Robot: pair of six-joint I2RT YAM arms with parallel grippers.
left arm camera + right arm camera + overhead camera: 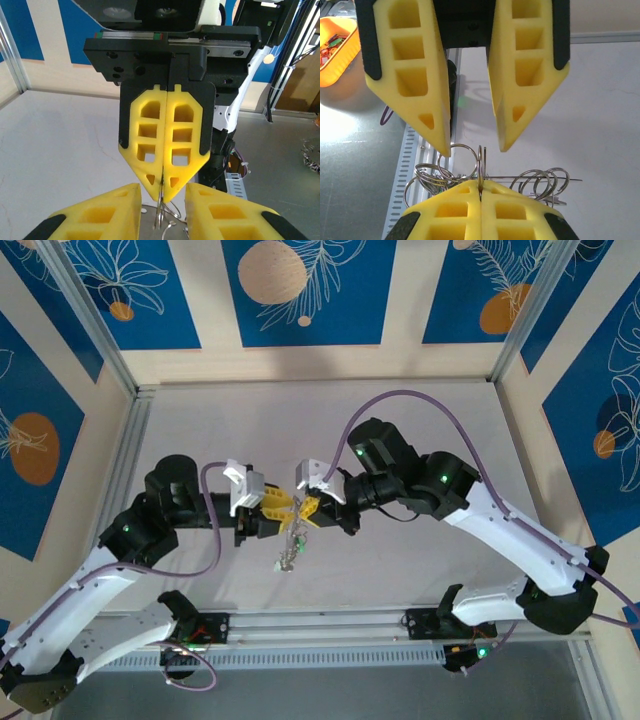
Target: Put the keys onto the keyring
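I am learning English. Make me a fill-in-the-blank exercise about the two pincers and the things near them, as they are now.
1. The right pincer is ___ on a thin ring.
2. The left pincer is ___, gripping nothing.
3. The bin is ___ in colour.

Missing words: shut; open; orange.

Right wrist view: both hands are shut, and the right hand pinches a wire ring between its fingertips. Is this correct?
Not fully. The left hand is open, with its fingers apart, as the right wrist view shows. The right hand is shut and pinches a wire ring between its fingertips.
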